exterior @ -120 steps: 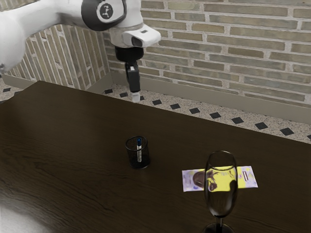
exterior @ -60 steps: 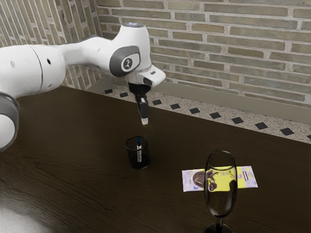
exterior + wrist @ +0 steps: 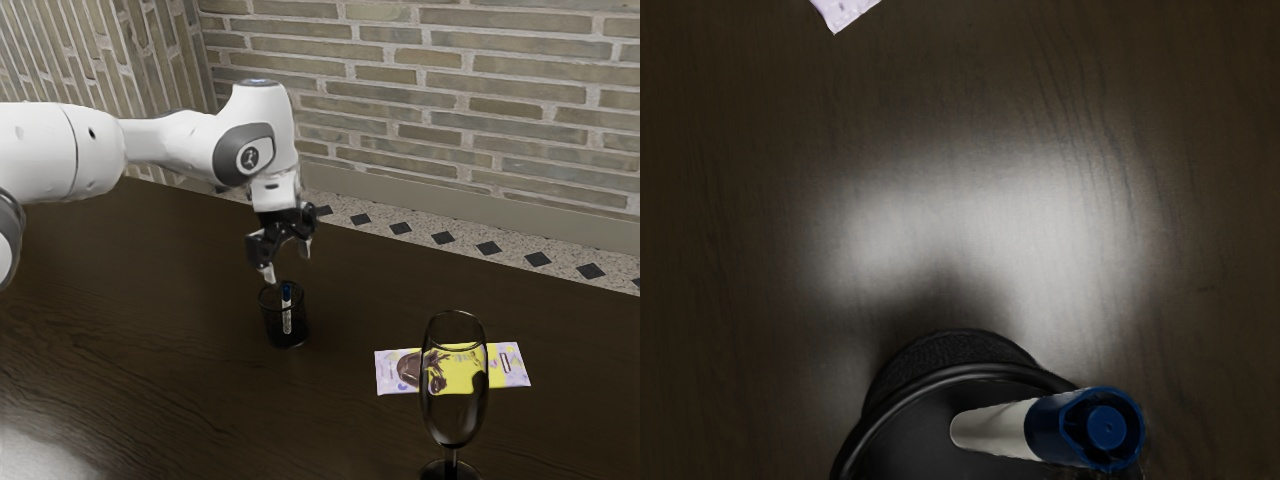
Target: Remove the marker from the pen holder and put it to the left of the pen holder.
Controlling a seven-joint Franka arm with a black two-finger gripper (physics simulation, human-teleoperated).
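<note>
1. Your end effector (image 3: 287, 262) is released, its two fingers spread apart, just above the pen holder (image 3: 266, 318), left of centre in the frame of the exterior view.
2. The marker (image 3: 286, 316) you're after stands inside that black pen holder, blue end up, white body below; nothing grips it.
3. In the wrist view, you look down on the marker's blue end near the holder's dark rim, with the white body running down inside.
4. Toward the lower right of the exterior frame, you have a purple-and-yellow packet (image 3: 511, 364) flat on the dark table (image 3: 150, 310).
5. A clear stemmed glass (image 3: 454, 425) stands at the lower right, partly in front of the packet from your exterior camera.
</note>
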